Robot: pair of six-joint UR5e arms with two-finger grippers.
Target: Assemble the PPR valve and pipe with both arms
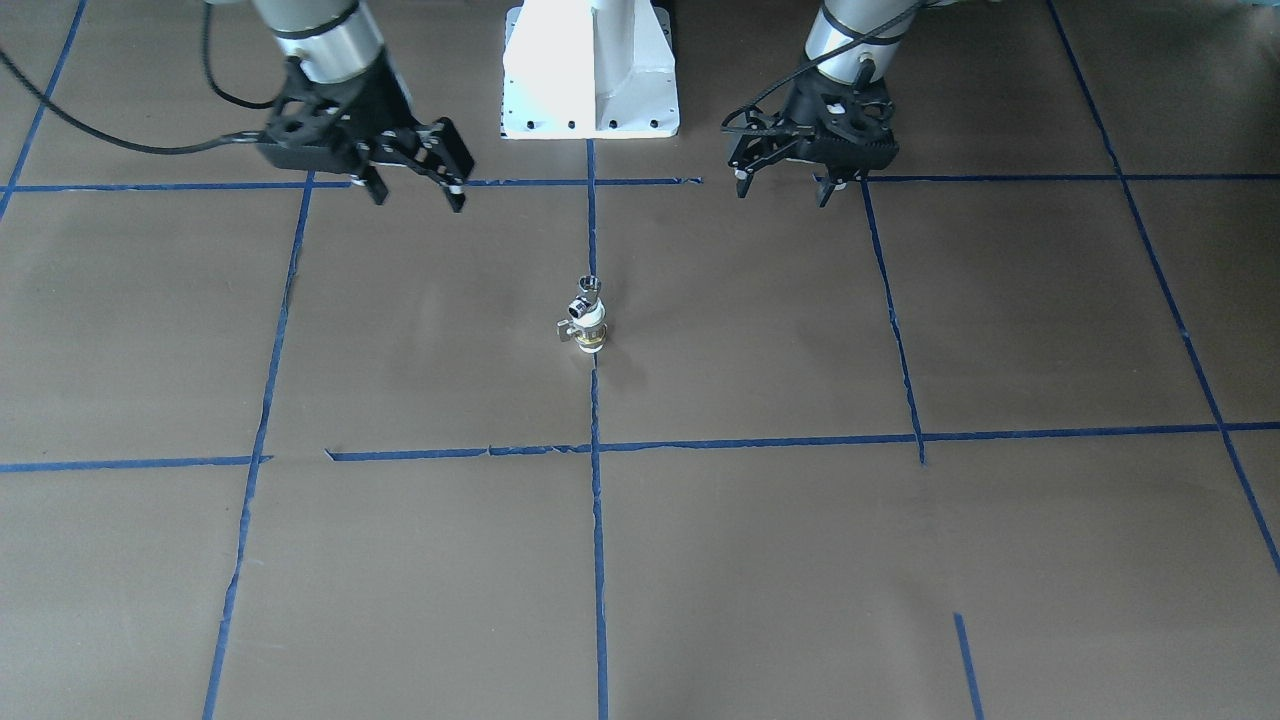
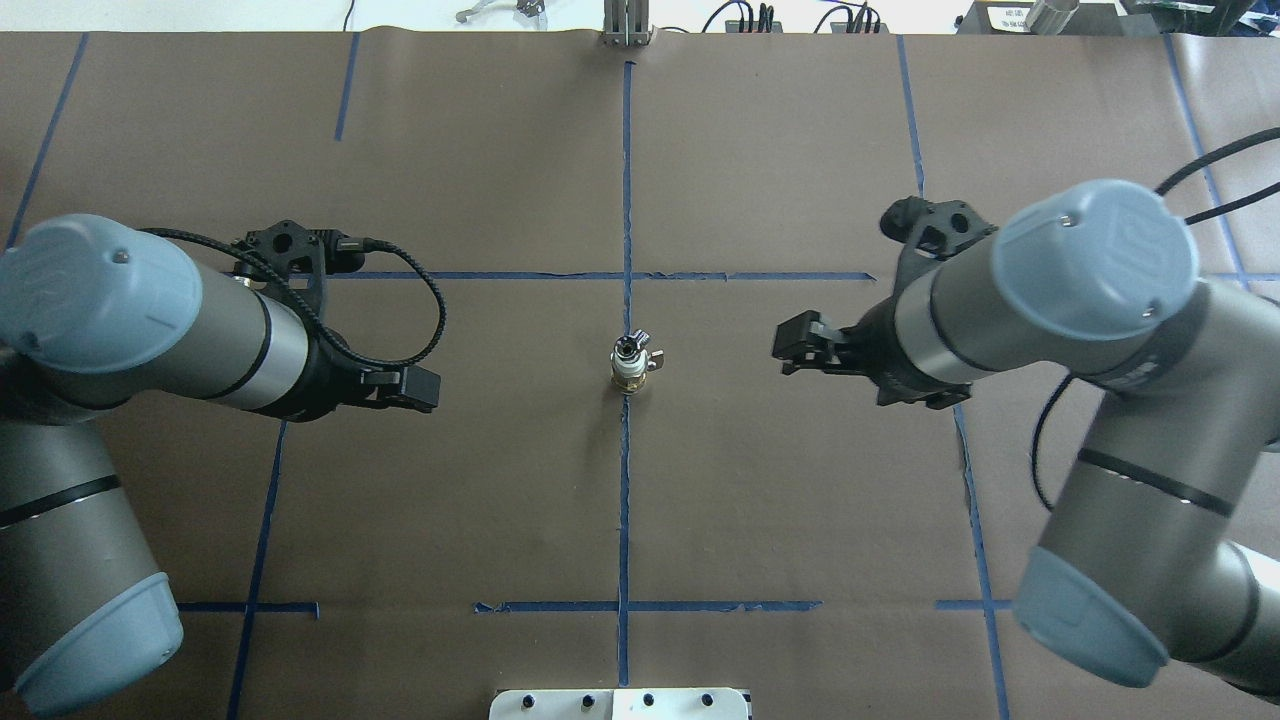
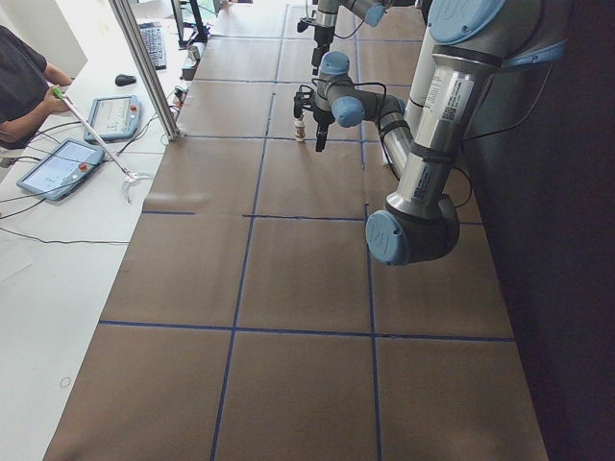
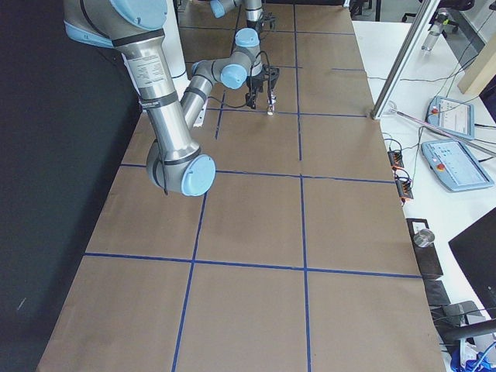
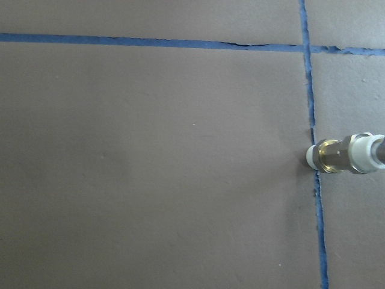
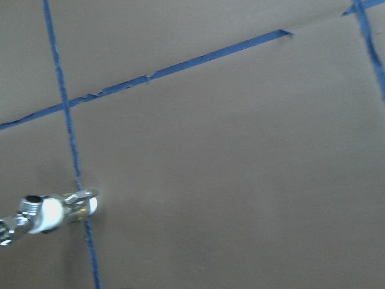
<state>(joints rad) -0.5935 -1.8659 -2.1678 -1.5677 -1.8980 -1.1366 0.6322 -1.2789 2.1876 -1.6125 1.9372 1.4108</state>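
The PPR valve (image 1: 591, 332), white-ended with a brass band and a small side handle, stands upright on the brown table at the centre tape line. The chrome pipe (image 1: 586, 300) sits joined on its top end. Both also show in the overhead view, the valve (image 2: 628, 373) under the pipe (image 2: 629, 348). My left gripper (image 1: 782, 193) is open and empty, back from the pair on its own side. My right gripper (image 1: 419, 200) is open and empty on the other side. The left wrist view shows the valve (image 5: 343, 155) at its right edge; the right wrist view shows the valve (image 6: 57, 212) at lower left.
The white pedestal base (image 1: 590, 70) stands behind the pair between the arms. Blue tape lines (image 1: 596, 520) grid the brown table cover. An operator (image 3: 24, 82) with tablets sits at the table's side opposite the base, by an aluminium post (image 3: 144, 67).
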